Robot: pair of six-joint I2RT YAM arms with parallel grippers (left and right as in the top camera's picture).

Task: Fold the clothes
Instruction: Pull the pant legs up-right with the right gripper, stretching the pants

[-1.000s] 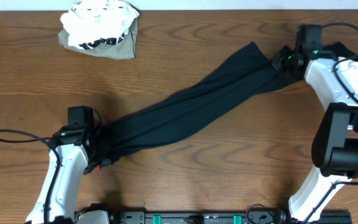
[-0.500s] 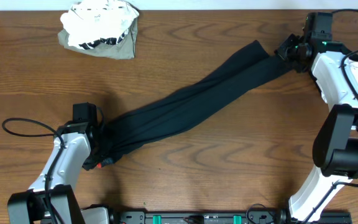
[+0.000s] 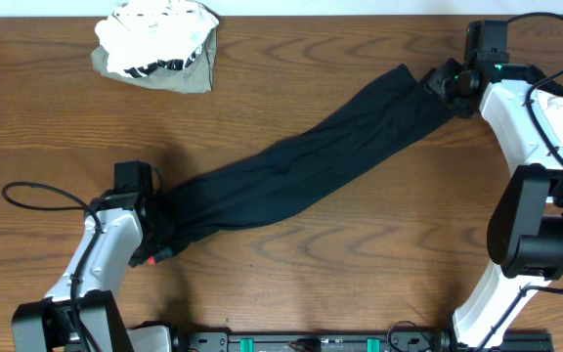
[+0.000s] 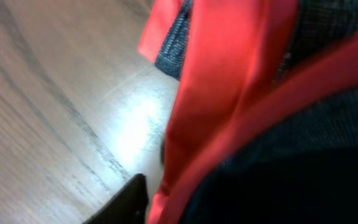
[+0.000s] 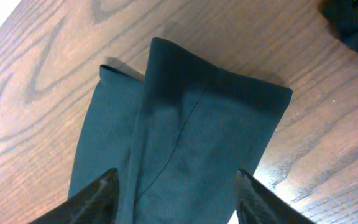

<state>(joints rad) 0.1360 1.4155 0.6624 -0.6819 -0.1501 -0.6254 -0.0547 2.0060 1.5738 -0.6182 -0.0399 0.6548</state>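
A long dark garment (image 3: 301, 176) lies stretched diagonally across the wooden table (image 3: 379, 274). My left gripper (image 3: 154, 233) is at its lower left end. In the left wrist view, red lining (image 4: 222, 93) and dark cloth fill the frame beside one black finger (image 4: 128, 202); the other finger is hidden. My right gripper (image 3: 440, 86) is at the upper right end. In the right wrist view its jaws (image 5: 178, 177) stand wide open, with the garment's hem (image 5: 197, 118) lying flat on the wood between them.
A crumpled white and olive garment (image 3: 159, 44) lies at the back left. A black cable (image 3: 37, 200) loops above the table by the left arm. Another dark piece of cloth (image 5: 353, 25) shows at the right wrist view's top right corner.
My right gripper has opened and let go of the garment's upper end, which now lies flat. The left arm has barely moved over the last half second.
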